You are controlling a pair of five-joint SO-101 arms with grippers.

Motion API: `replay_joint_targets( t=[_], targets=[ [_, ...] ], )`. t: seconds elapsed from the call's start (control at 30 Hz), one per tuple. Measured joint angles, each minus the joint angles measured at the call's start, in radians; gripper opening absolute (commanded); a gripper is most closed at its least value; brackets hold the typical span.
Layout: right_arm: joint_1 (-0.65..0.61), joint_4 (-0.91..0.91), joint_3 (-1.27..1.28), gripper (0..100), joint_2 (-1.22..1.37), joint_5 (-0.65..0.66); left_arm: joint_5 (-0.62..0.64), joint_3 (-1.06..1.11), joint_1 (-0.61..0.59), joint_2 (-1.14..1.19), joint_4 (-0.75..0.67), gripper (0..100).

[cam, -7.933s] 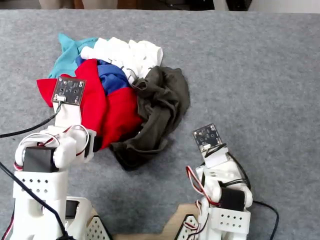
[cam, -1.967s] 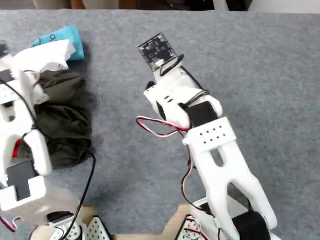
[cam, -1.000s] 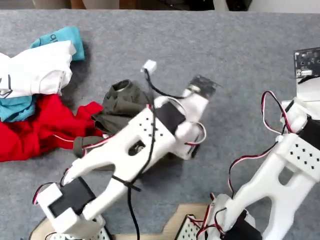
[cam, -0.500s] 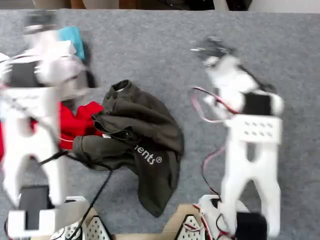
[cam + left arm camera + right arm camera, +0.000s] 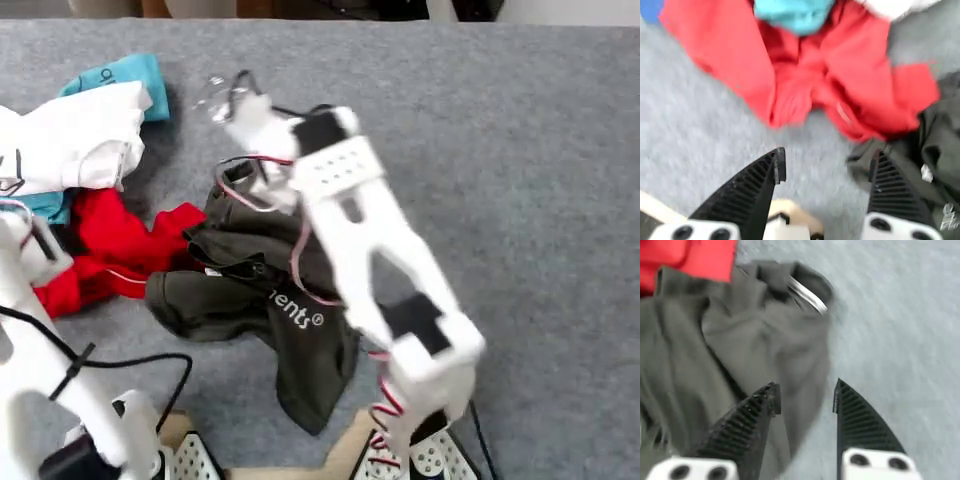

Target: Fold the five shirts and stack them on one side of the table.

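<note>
- The right tool (image 5: 805,390) is released: its two black ribbed fingers (image 5: 752,412) stand apart with nothing between them.
- It hangs over the dark olive shirt (image 5: 735,350), close to that shirt's collar (image 5: 807,292). One finger is above the fabric and the other above bare grey worktop (image 5: 900,315). Whether either finger touches the cloth cannot be told.
- In the high view the right arm (image 5: 350,210) stretches from the near edge diagonally across the dark olive shirt. Its blurred wrist end is just past the collar.
- The dark olive shirt lies crumpled near the middle of the worktop. One part trails toward the near edge and carries pale lettering.
- The left tool (image 5: 827,167) is also released, its fingers wide apart and gripping nothing. It sits above bare worktop just beside the edge of the red shirt (image 5: 830,65), with the dark olive shirt off to one side.
- In the high view the red shirt is bunched up to the left of the dark olive shirt and touches it.
- The white shirt (image 5: 75,135) lies rumpled at the far left of the worktop, beyond the red one.
- The teal shirt (image 5: 120,72) pokes out behind the white shirt and shows again between the white and the red.
- A patch of blue fabric (image 5: 649,9) sits at the corner of the left wrist view, next to the red shirt.
- The left arm (image 5: 30,330) stands at the near left corner, beside the red shirt.
</note>
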Motion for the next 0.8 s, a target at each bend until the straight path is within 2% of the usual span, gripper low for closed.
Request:
replay_joint_targets(
  t=[0.3, 0.47, 0.53, 0.8],
  targets=[
    [-0.017, 0.124, -0.456, 17.8, 0.505, 0.0, 0.0, 0.213, -0.002, -0.241, 0.0, 28],
    [-0.008, 0.186, -0.707, 3.7, 0.709, 0.0, 0.0, 0.316, -0.002, -0.342, -0.052, 28],
    [0.017, 0.193, -0.806, 0.4, 0.773, 0.0, 0.0, 0.361, -0.002, -0.367, -0.084, 28],
    [0.161, 0.276, -1.105, 0.5, 0.896, 0.0, 0.0, 0.405, -0.002, -0.39, -0.127, 28]
  ],
)
